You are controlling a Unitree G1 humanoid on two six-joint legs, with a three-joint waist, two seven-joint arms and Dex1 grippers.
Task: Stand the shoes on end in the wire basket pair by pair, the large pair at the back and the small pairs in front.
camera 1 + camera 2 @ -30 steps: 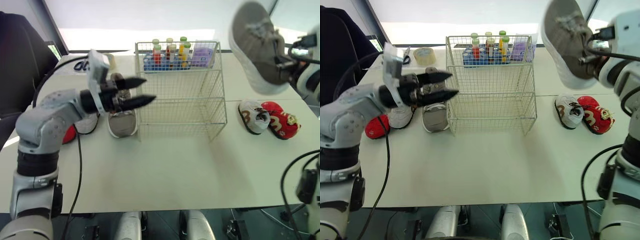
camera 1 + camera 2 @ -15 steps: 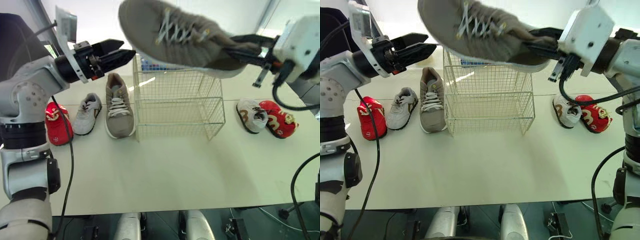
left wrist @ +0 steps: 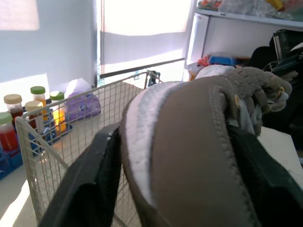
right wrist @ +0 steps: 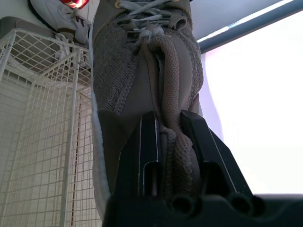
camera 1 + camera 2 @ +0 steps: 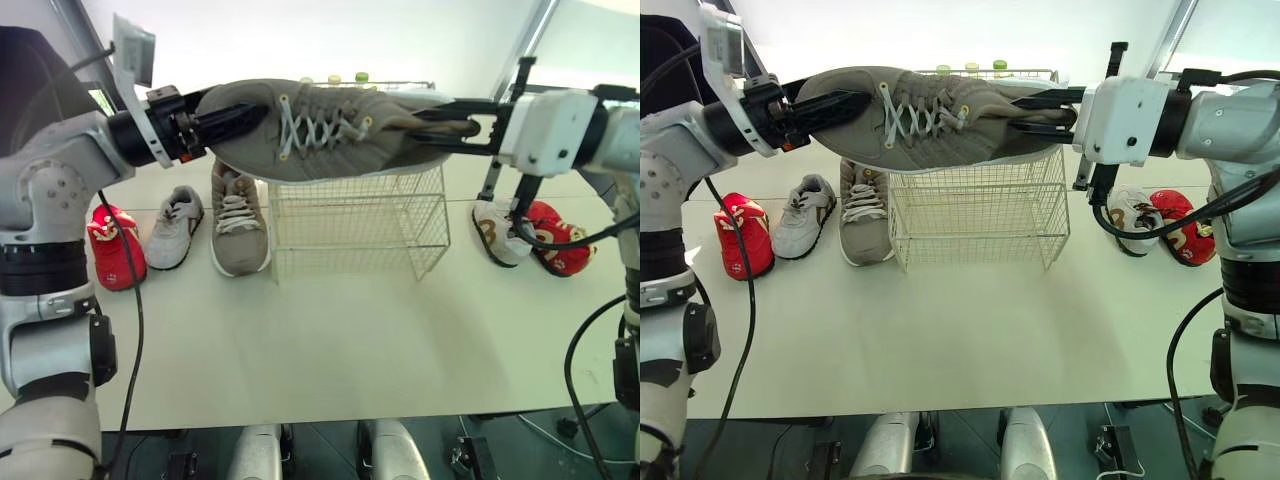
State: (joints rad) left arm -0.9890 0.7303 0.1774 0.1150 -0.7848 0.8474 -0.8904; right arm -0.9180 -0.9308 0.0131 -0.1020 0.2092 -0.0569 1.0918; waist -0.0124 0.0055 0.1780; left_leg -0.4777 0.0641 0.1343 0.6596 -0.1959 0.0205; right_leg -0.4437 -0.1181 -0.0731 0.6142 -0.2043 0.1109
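Shoe (image 5: pixel 330 135) sits lower than before, level; right pincer (image 5: pixel 1025 113) clamps its heel, left pincer (image 5: pixel 845 108) now grips its toe, wire basket (image 5: pixel 400 235) rim just beneath both.

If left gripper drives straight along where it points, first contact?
The toe of the large taupe shoe, right at the left gripper; the right gripper holds its heel.

1. You see the large shoe (image 5: pixel 330 140): matt taupe knit cloth, smooth white sole.
2. Wire basket (image 5: pixel 350 230): thin, pale metal wire.
3. Counter (image 5: pixel 350 340): smooth, matt cream surface.
4. Your right claw (image 4: pixel 170 118): matt black plastic fingers.
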